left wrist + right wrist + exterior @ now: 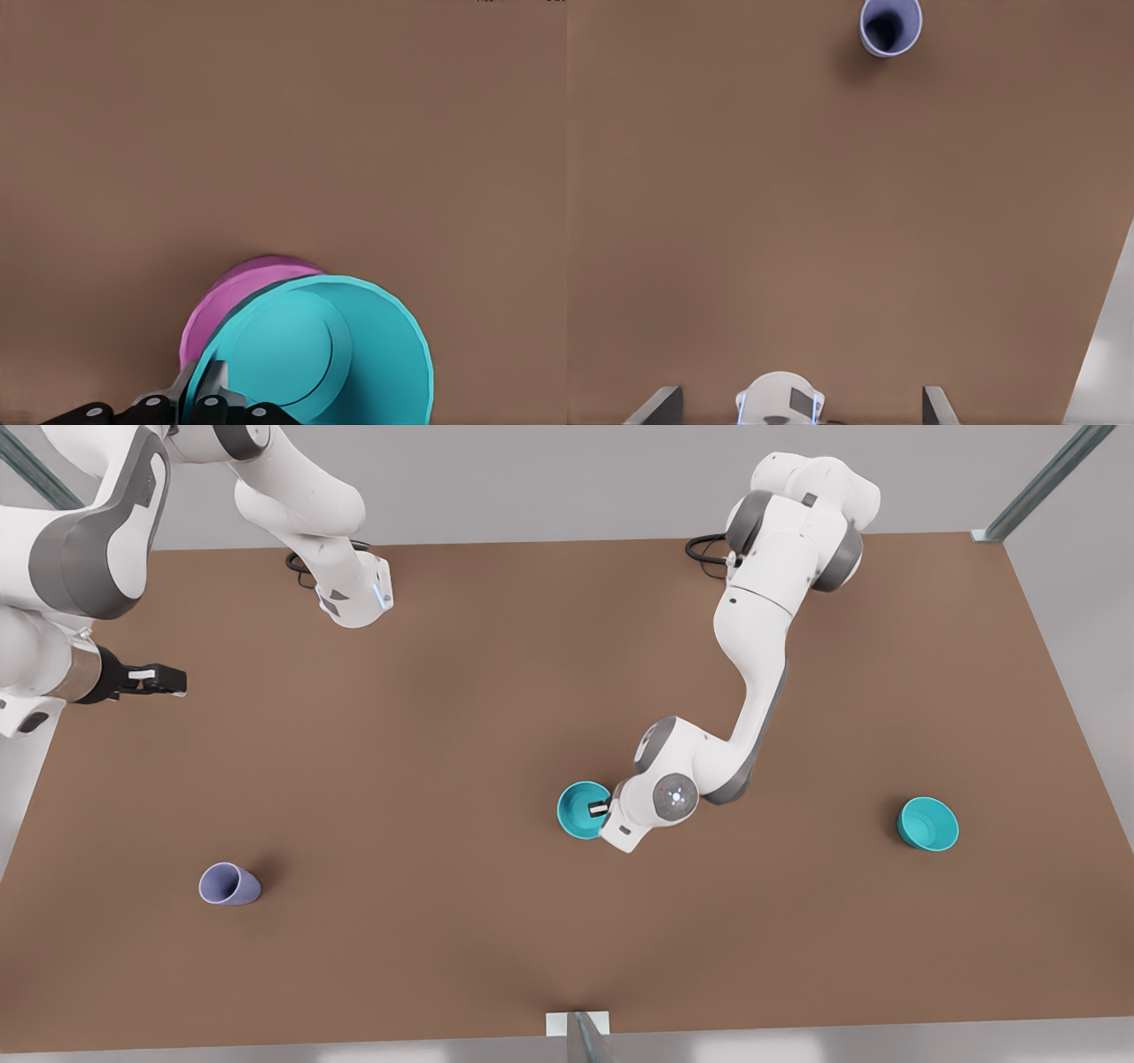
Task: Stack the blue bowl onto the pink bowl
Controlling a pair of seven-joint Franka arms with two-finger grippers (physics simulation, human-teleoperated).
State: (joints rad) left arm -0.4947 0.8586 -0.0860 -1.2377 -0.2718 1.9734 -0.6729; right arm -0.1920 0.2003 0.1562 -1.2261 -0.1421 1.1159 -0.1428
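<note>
Left gripper [602, 810]: closed on blue bowl [582, 810] rim, at bowl's 3 o'clock.
Pink bowl [232, 301]: seen under blue bowl.
Right gripper [168, 680]: parked at table [496, 691] 9 o'clock, fingers spread, nothing held.

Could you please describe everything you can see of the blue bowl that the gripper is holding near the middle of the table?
The blue bowl is a small, round, plain teal bowl with a smooth, plastic-like look and a flat circular floor. The left gripper pinches its rim, one finger inside and one outside. It tilts, its opening towards the front view's left, over the pink bowl, which peeks out behind it. Whether the two touch is unclear.
</note>
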